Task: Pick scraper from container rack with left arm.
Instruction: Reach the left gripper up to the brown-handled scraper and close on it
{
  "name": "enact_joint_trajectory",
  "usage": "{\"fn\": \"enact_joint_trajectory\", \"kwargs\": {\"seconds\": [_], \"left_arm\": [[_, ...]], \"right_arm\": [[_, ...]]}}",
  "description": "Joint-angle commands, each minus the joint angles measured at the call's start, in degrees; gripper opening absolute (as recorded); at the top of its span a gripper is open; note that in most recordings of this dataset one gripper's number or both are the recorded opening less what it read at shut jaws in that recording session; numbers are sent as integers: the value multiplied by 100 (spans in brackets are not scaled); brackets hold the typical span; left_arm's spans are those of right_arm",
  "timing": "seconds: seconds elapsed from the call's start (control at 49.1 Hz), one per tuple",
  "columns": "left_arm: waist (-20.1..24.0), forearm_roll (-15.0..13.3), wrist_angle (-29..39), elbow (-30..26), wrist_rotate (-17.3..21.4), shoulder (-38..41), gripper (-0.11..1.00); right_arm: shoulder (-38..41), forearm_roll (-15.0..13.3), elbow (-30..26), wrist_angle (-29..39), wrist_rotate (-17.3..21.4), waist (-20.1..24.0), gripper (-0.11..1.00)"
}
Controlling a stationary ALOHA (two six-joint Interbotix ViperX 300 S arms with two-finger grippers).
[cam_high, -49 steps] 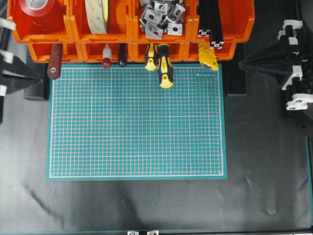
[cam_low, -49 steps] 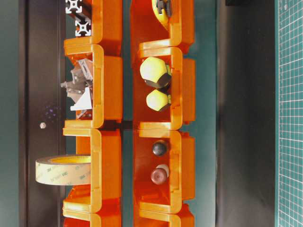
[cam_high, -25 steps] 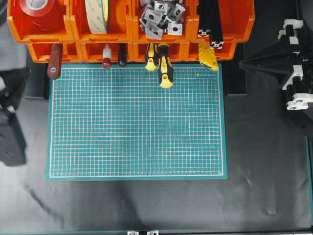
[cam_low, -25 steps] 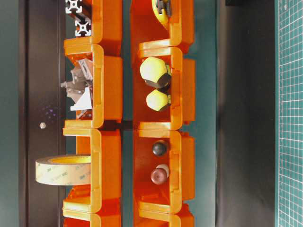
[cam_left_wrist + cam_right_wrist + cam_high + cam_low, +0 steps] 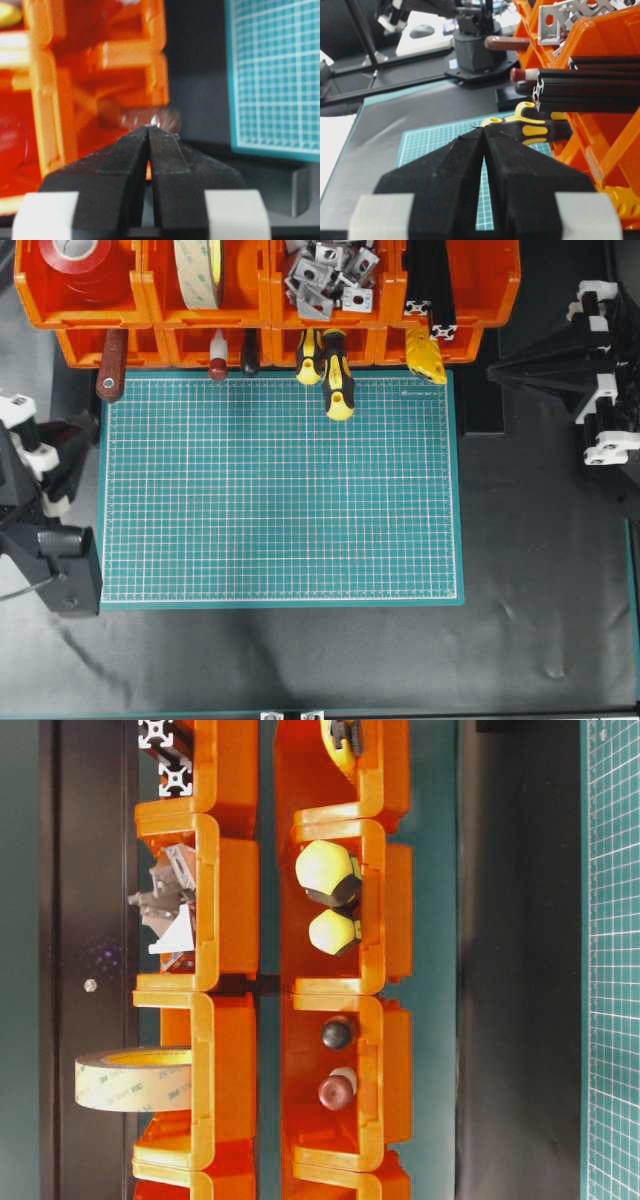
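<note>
A dark, matte black covering, creased toward 5 and 7 o'clock, spreads over the desk [image 5: 300,660]. A green cutting mat [image 5: 280,490] with a white grid lies at its centre, its border teal. Light falls evenly and softly. Walls, floor and windows stay out of sight.

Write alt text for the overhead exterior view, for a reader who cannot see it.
A green gridded cutting mat lies below two rows of bright orange plastic bins. A reddish-brown wooden scraper handle sticks out of the lower-left bin, two bins left of the yellow-and-black screwdrivers. The left arm's black pincer sits at the mat's left edge, apart from the handle.
</note>
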Motion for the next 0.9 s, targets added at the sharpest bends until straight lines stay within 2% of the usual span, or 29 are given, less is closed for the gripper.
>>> {"fn": "enact_joint_trajectory", "kwargs": {"seconds": [0.0,0.244,0.285,0.346,0.55,0.611,0.713,0.876], "left_arm": [[62,53,-158,-79,18,-123,0],[360,44,-211,-44,-35,-211,1],[413,44,-281,-18,-26,-220,4],[492,35,-483,53,9,-246,17],[562,35,-1274,422,-62,-272,76],[686,35,-1371,519,9,-264,86],[905,35,-1468,686,62,-281,82],[1266,35,-1485,932,62,-422,89]], "right_arm": [[53,70,-44,-18,35,0,1],[62,114,26,-18,132,-9,1],[62,114,26,-18,132,0,1],[62,114,44,-18,132,-9,1],[79,141,88,-18,132,-18,1],[105,185,88,-18,132,-18,1],[132,193,123,-26,132,-26,1],[141,193,149,-26,132,-26,1]]}}
